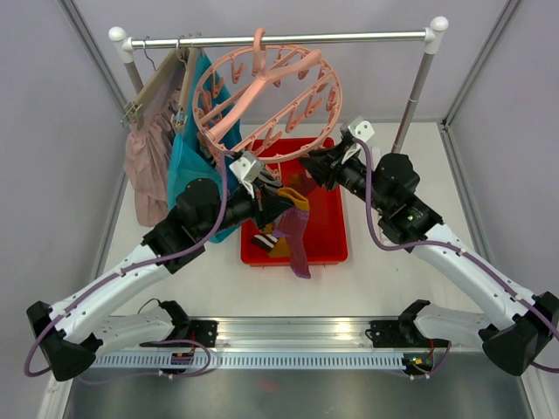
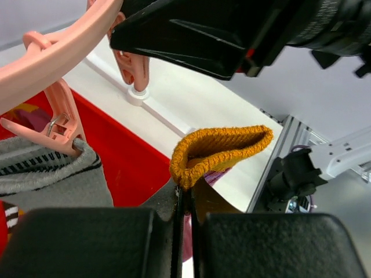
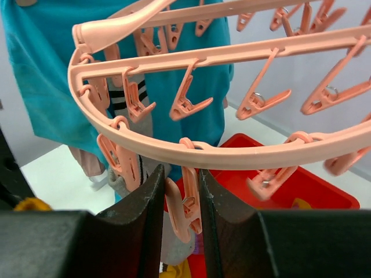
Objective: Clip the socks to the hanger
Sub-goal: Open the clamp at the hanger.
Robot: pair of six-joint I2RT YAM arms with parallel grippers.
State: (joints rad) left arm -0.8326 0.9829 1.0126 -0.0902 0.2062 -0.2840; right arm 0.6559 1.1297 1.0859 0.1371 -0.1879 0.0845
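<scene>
At the near table (image 1: pixel 393 288) edge, both arm bases sit side by side, and each arm reaches forward and inward toward the centre.

Left arm: elbow out to the left, forearm angled up and right, wrist over the near-left part of a red bin (image 1: pixel 330 229). Left tool (image 2: pixel 186 214) is pinched narrow on a sock (image 1: pixel 295 237). In the wrist view its mustard cuff stands up just above the fingers, mouth slightly open. In the top view the purple length hangs down over the bin's near wall.

Just left of that cuff, a grey striped sock (image 2: pixel 52 179) hangs from one hanger peg (image 2: pixel 61 124), the peg biting its top edge.

Right arm: elbow high and out to the right, forearm sloping in and left, wrist over the far part of the bin. Right tool (image 3: pixel 181 191) is closed narrow on a clip (image 3: pixel 184 202), one finger against each side. The clip dangles from the near arc of the hanger (image 3: pixel 232 155).

Hanger is a salmon ring, tilted, many clips dangling, hooked on a metal rail (image 1: pixel 279 39) at the far side, above the bin.

Farther left on the same rail hang a teal garment (image 1: pixel 188 170) and a pale pink garment (image 1: pixel 147 170).
</scene>
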